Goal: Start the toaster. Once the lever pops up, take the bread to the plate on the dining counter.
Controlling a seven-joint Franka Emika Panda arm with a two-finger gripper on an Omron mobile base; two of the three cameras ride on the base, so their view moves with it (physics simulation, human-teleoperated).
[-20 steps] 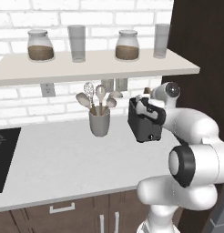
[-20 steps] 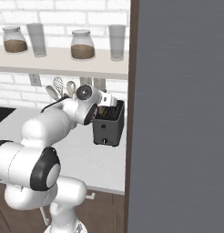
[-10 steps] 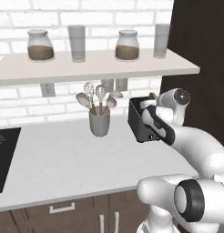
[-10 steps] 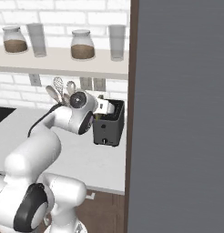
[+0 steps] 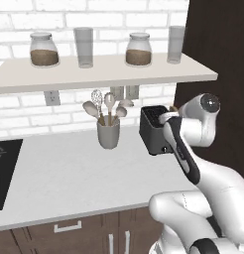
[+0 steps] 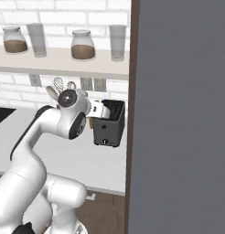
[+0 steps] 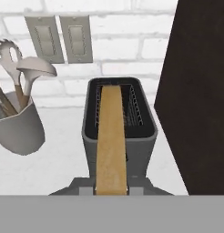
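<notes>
The bread point(image 7: 111, 141) is still down in the toaster point(image 7: 119, 132) slot, clamped edge-on between the fingers; carrying it to the plate comes next.

Arm folded tight: shoulder and elbow links rise from the base, forearm runs up and forward, wrist bent over at the top. In the left base view the white forearm crosses in front of the hand; in the right base view it shows just right of the round wrist joint. Gripper point(image 7: 111, 189) jaws partly closed, clamped on the brown bread point(image 7: 111, 136) slice, edge-on between the tips in the hand view. Hand tilted steeply, pointing forward and down.
</notes>
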